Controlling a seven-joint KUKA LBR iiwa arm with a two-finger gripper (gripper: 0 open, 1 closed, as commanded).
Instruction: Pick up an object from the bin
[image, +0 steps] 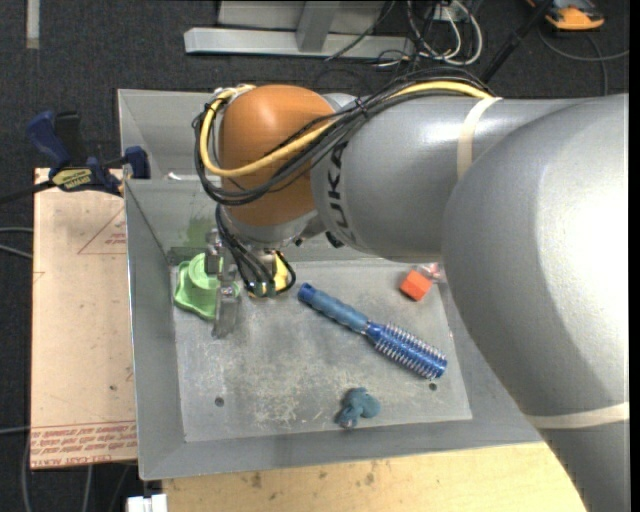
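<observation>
My gripper (224, 316) hangs under the orange wrist cover at the bin's left side, reaching down to the floor. It stands right against a light green plastic piece (193, 286) that lies by the left wall. Just right of the gripper a small yellow and black thing (281, 276) peeks out from under the wrist. A blue hairbrush (372, 332) lies slantwise in the middle of the bin, its handle end pointing towards the gripper.
A small orange block (416, 287) rests near the right wall. A blue-grey lump (356, 406) lies close to the front edge. The big grey arm covers the bin's right and back parts.
</observation>
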